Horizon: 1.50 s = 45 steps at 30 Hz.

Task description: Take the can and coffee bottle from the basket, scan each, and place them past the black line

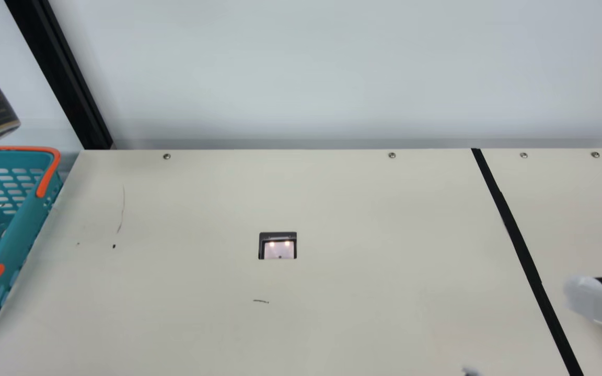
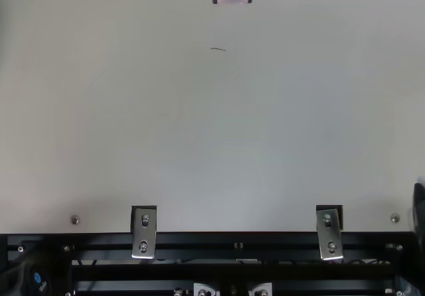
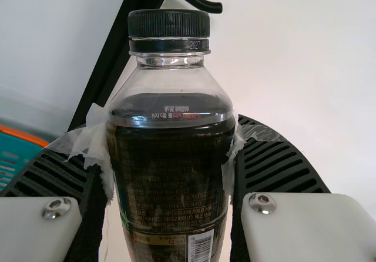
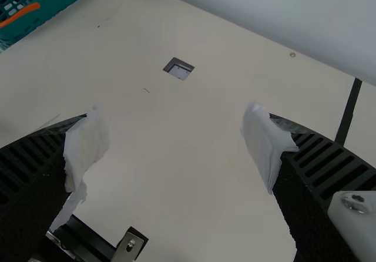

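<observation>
Note coffee bottle [image 3: 170, 174] pinched in left pincer [image 3: 167, 138], right pincer [image 4: 175, 141] spread. Clear basket [image 1: 21, 230]; present barcode [image 3: 200, 248] squarely to scanner [image 1: 279, 250], inward from far edge of table [image 1: 363, 209].

Illumination is bright and diffuse across the flat cream surface [image 1: 358, 209]; source direction cannot be determined. Two bright points show in the rectangular, black-framed scanner window [image 1: 280, 250]. Soft shadow borders the teal plastic basket [image 1: 24, 224]. Pale reflections mark the black-capped plastic coffee bottle [image 3: 170, 174].
</observation>
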{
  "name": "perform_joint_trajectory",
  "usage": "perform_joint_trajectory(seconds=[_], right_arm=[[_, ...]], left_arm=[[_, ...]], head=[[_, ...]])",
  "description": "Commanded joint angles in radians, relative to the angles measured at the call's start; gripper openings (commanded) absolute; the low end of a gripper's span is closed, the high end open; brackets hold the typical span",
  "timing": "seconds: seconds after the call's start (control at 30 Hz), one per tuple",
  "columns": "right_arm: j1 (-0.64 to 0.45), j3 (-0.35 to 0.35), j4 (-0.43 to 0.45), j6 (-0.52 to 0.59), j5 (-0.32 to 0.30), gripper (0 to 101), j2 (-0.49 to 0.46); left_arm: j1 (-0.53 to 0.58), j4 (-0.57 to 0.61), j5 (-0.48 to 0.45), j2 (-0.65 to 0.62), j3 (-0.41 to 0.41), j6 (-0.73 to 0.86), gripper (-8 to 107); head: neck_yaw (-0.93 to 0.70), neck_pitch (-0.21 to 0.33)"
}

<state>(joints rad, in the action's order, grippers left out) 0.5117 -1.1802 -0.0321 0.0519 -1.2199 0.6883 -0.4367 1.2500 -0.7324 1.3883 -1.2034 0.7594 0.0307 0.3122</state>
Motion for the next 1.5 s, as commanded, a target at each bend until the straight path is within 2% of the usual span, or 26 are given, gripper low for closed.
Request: perform_joint_trajectory(seconds=[0.0,0.2,0.37,0.7,0.93,1.2,1.33,1.47], right_arm=[[0.0,0.0,0.0,0.0,0.0,101,0.0],[0.0,0.0,0.0,0.0,0.0,101,0.0],[0.0,0.0,0.0,0.0,0.0,101,0.0],[0.0,0.0,0.0,0.0,0.0,101,0.0],[0.0,0.0,0.0,0.0,0.0,101,0.0],[0.0,0.0,0.0,0.0,0.0,101,0.0],[0.0,0.0,0.0,0.0,0.0,101,0.0],[0.0,0.0,0.0,0.0,0.0,101,0.0]], left_arm=[[0.0,0.0,0.0,0.0,0.0,0.0,10],[0.007,-0.009,0.002,-0.004,-0.005,-0.021,10],[0.07,0.025,0.031,-0.041,0.06,-0.036,10],[0.362,0.164,0.203,-0.115,0.222,-0.046,10],[0.557,0.297,0.306,-0.128,0.262,-0.074,10],[0.708,0.444,0.38,-0.176,0.303,-0.057,10],[0.783,0.494,0.426,-0.223,0.338,-0.036,10],[0.858,0.495,0.469,-0.274,0.361,-0.045,10]], head=[[0.008,0.004],[0.008,0.004],[0.008,0.004],[0.008,0.004],[0.008,0.004],[0.008,0.004],[0.008,0.004],[0.008,0.004]])
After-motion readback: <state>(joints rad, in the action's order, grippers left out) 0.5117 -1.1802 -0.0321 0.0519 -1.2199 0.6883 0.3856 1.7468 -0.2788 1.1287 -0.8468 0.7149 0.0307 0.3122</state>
